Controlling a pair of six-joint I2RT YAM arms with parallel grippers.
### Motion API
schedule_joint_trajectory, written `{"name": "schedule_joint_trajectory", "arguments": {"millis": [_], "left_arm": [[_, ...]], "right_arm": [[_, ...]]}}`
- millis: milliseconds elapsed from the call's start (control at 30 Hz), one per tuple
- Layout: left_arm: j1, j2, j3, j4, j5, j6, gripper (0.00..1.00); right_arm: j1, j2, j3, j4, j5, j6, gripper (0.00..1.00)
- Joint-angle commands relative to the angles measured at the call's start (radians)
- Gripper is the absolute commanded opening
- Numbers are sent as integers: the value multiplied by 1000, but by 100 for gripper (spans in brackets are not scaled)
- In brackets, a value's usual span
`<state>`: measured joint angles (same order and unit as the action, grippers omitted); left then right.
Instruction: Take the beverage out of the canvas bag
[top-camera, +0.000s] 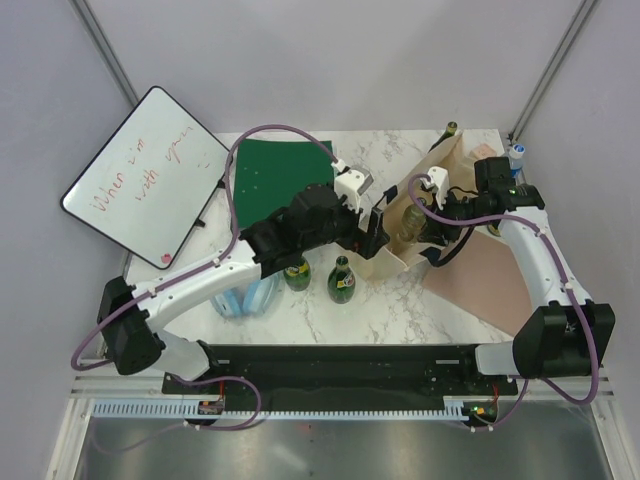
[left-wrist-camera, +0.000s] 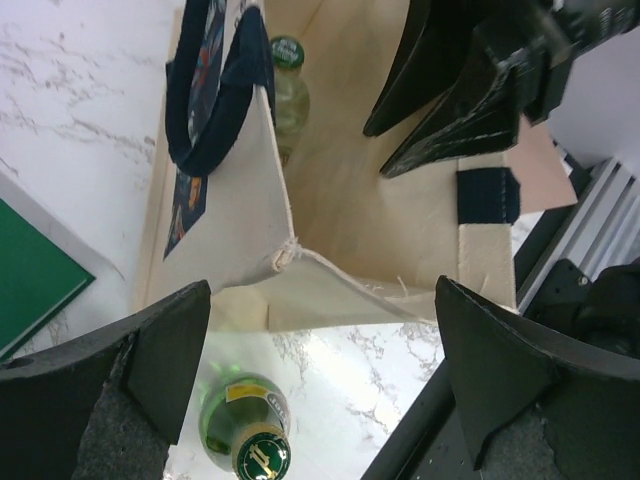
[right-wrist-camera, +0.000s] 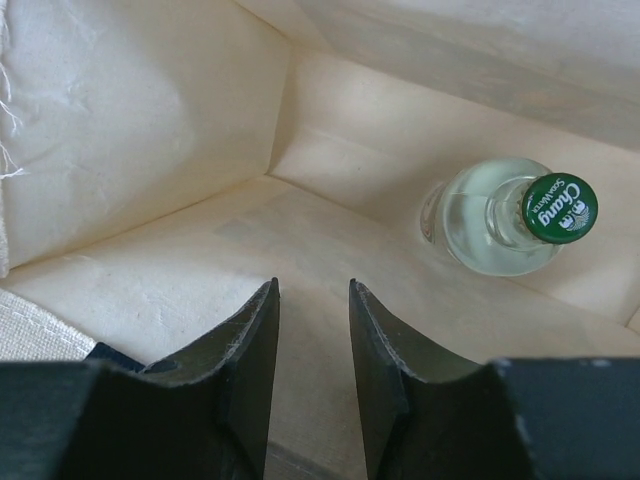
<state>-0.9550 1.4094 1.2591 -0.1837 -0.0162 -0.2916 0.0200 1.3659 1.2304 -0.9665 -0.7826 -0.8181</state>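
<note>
Your left gripper (left-wrist-camera: 320, 300) gapes empty at the canvas bag (left-wrist-camera: 230, 200) corner, likely to brace it, while your right gripper (right-wrist-camera: 312, 290), barely parted, hangs empty by the Chang bottle (right-wrist-camera: 500, 225).

Canvas bag (top-camera: 392, 263) on the table's right side, two green bottles (top-camera: 343, 280) beside it, whiteboard (top-camera: 140, 180) left

Inside the canvas bag (right-wrist-camera: 150, 120), bare floor between the right tool (right-wrist-camera: 313, 292) and the clear bottle (right-wrist-camera: 500, 225)

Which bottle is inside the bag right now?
The clear glass bottle with the green cap, upright in the beige canvas bag; the two dark green glass bottles stand outside on the marble table.
</note>
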Motion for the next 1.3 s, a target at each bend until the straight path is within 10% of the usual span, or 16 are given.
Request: {"name": "schedule_joint_trajectory", "arguments": {"millis": [0, 167, 300, 400, 1267], "left_arm": [[2, 37, 77, -63, 42, -14, 100], [2, 97, 129, -94, 70, 22, 79], [2, 132, 167, -114, 120, 26, 34], [2, 140, 166, -114, 154, 22, 22], [2, 152, 168, -89, 187, 17, 13]], "right_arm": [[5, -28, -9, -15, -4, -32, 42], [3, -18, 10, 12, -20, 22, 44], [-15, -1, 52, 89, -44, 143, 46], [-61, 18, 98, 146, -58, 250, 49], [37, 205, 153, 328, 276, 481, 68]]}}
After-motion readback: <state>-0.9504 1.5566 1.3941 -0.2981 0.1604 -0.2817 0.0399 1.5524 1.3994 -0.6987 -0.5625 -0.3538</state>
